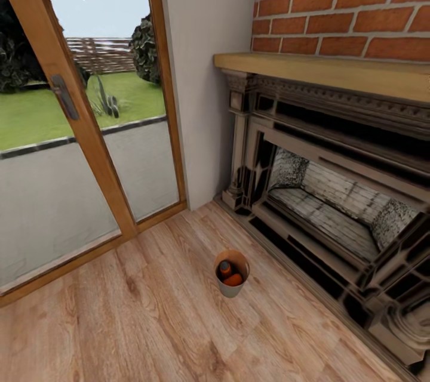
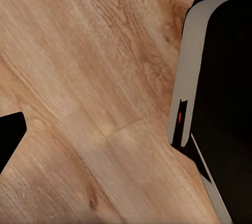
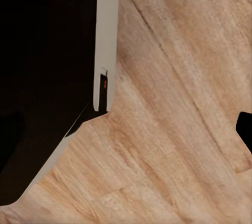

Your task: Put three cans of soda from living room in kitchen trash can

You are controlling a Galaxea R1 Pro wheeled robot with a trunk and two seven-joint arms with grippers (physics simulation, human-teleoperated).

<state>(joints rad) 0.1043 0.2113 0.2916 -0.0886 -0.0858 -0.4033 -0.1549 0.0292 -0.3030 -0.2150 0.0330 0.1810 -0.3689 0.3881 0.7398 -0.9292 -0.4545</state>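
A little bin with cans sits on the wood floor by the fireplace.

The trash can (image 1: 231,275) stands upright on the light wood floor (image 1: 149,322), just in front of the brick fireplace (image 1: 334,191) and well apart from the glass door (image 1: 71,131). Two orange soda cans (image 1: 230,275) lie inside it. Both wrist views look down at floor boards beside the robot's dark body (image 2: 226,103). I cannot tell if either hand is open or closed.
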